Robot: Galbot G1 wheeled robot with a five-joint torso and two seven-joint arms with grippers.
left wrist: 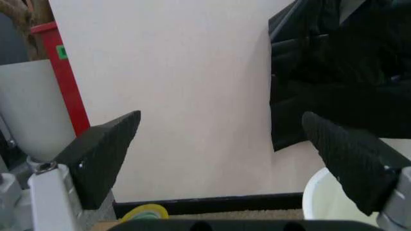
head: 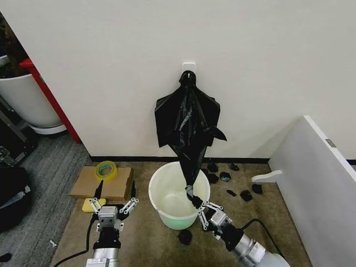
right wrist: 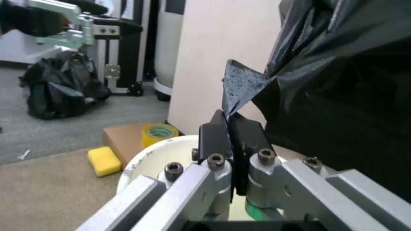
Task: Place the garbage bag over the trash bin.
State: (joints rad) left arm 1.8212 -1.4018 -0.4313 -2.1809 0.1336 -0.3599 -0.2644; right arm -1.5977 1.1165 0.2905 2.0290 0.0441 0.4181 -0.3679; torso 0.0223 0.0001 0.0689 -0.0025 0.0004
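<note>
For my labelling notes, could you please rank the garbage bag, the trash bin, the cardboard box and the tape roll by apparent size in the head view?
1. garbage bag
2. trash bin, close to the bag
3. cardboard box
4. tape roll

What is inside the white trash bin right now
The trash bin holds no liner yet: its pale inner wall and greenish floor show. The garbage bag hangs above it, its tip pinched by the right hand at the rim, hiding that spot.
</note>
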